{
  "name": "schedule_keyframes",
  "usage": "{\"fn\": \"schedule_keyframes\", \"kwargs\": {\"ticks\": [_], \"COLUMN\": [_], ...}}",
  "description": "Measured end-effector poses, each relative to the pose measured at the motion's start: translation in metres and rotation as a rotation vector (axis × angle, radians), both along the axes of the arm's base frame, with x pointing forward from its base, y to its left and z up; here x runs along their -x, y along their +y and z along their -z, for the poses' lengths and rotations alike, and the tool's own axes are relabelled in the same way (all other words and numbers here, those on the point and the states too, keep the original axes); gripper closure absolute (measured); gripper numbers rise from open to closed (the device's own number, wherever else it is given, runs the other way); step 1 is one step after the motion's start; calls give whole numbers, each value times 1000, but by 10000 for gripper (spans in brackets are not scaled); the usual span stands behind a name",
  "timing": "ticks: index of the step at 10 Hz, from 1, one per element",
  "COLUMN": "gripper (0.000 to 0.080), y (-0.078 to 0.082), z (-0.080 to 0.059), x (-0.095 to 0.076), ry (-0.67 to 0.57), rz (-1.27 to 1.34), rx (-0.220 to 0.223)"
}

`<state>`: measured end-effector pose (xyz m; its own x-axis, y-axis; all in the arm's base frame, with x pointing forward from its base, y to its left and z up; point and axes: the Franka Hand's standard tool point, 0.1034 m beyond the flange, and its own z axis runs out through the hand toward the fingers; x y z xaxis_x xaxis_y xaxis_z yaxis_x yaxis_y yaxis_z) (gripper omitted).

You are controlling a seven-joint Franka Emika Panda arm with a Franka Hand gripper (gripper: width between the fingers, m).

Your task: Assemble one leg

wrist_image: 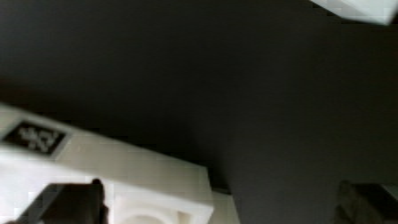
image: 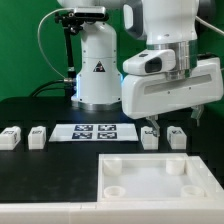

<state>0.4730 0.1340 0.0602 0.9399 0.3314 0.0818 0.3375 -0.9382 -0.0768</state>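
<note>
Leg, white square-sectioned plastic post (tag on one face); fingers spread wide, holding nothing

White leg, black-and-white tag

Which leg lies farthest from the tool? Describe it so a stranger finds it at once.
Start at the large white panel in front; behind it, four small white posts line up, two each side of the marker board. The leg ends that row at the exterior view's left. Unlike its neighbour, it has a post on one side only.
</note>
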Motion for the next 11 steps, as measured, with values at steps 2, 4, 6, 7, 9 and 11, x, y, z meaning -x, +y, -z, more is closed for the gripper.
{"fn": "schedule_keyframes", "kwargs": {"ticks": [2,4,6,7,9,11], "gripper": [151,151,151,151,151,151], "y": [18,22,20,25,30,34], "z": [-5,-3,-2,-1,8,22], "x": [15,24,28,34,43,52], "ry": [59,93,175,309,557,717], "rz": [286,295,295,332,343,321], "rx": [-12,0,26,46,83,117]}}
